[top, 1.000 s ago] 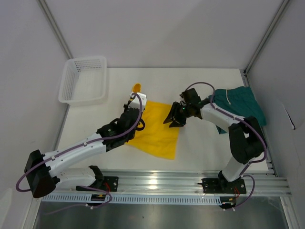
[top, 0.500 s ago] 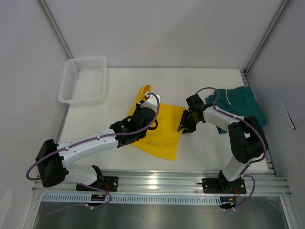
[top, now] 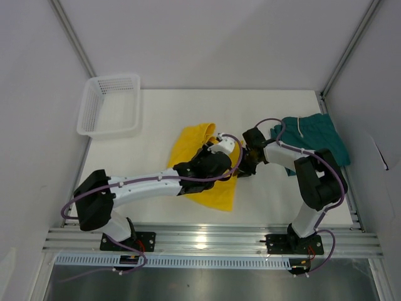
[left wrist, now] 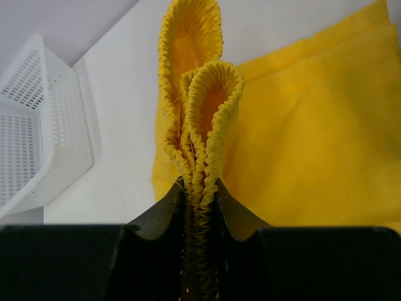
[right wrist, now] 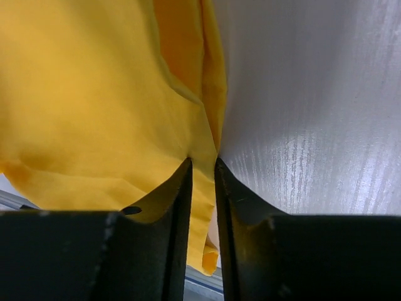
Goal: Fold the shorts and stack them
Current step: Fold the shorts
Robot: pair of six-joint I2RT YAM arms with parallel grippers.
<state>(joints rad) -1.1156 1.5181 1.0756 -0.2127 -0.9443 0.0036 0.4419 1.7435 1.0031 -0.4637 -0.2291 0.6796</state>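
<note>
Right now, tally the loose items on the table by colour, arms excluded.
Yellow: 1, the yellow shorts
Teal-green: 1, the teal-green shorts
White: 1, the mesh basket
Total: 3

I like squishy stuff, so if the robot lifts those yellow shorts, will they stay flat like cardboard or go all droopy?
Probably droopy. The yellow shorts already bunch into soft loops where the left gripper pinches the waistband, so they look floppy. The thin edge in the right gripper folds easily, so they seem light. They likely won't roll or break.
</note>
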